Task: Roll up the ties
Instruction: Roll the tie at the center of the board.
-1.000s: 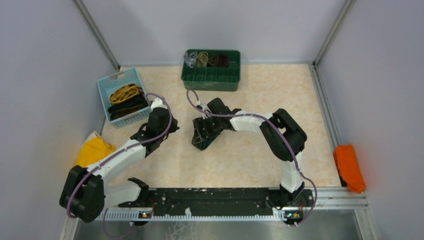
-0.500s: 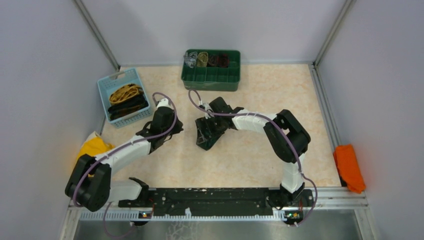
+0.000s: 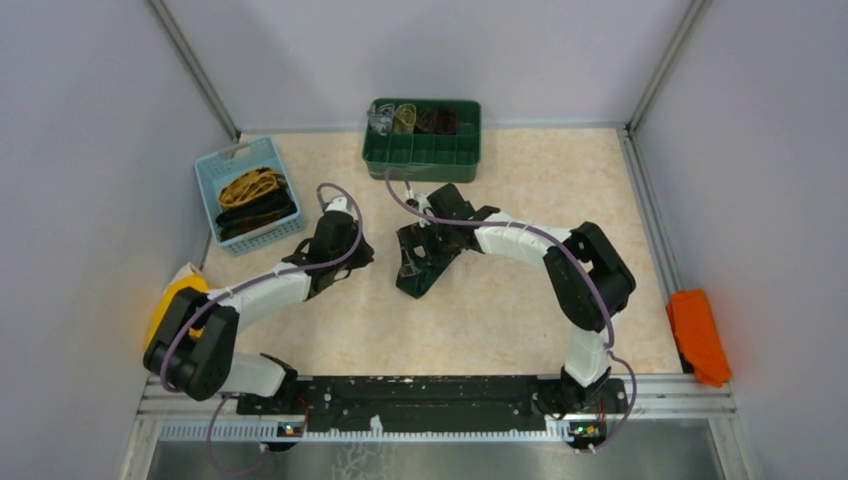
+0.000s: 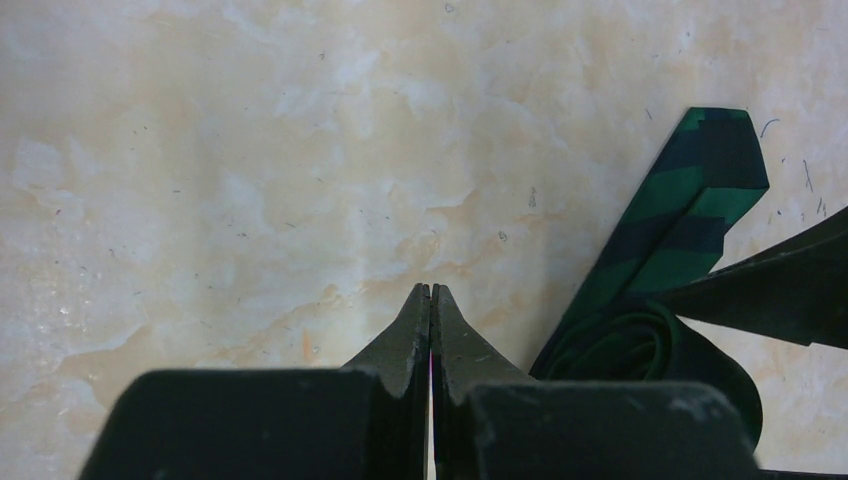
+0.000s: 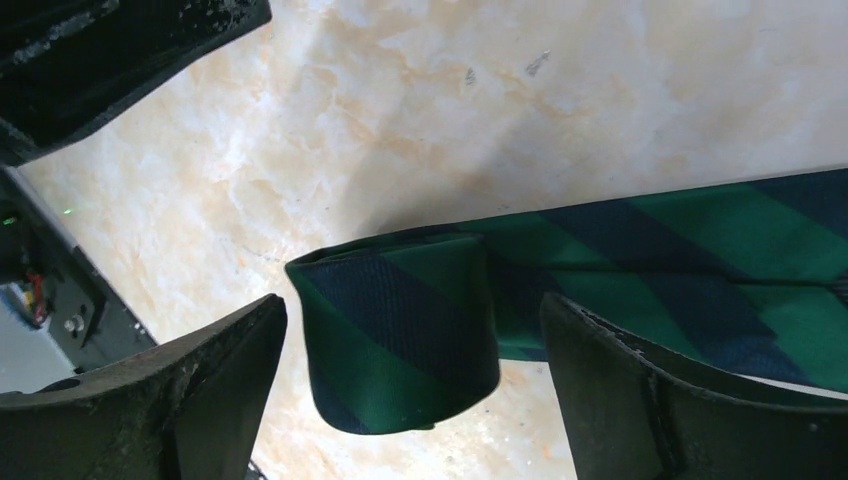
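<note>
Tie (image 5: 400,340), dark green with navy stripes: lying at the middle of the tabletop (image 3: 500,310), between the two arms. Rolled at one end into a short, thick coil; loose rest of the fabric stretched out flat from it, up to a squared tip in the left wrist view. Left flat, probably, to give the coil a straight path to roll along.

Right pincer (image 5: 412,310): fingers wide apart, one on each side of the coil, with bare tabletop visible in both gaps. So clamped on nothing, only straddling. Placed so, by my judgement, to fence the coil against unwinding and to be ready to close on it again.

Left pincer (image 4: 431,300): tips pressed together, holding nothing, low over bare tabletop just beside the coil. Kept near perhaps as a stop for the coil, or to press the fabric down; cannot tell which.

Farther back, at the left: blue basket (image 3: 235,152) with more ties (image 3: 250,200), mustard and black, heaped unrolled, seemingly waiting for their turn. At the back centre: green crate (image 3: 420,165) with rolled ties (image 3: 420,118) in its far row, so most likely the place for finished ones.

Rolling of this tie judged only partly done. Some risk of the coil loosening with no grip on it.
</note>
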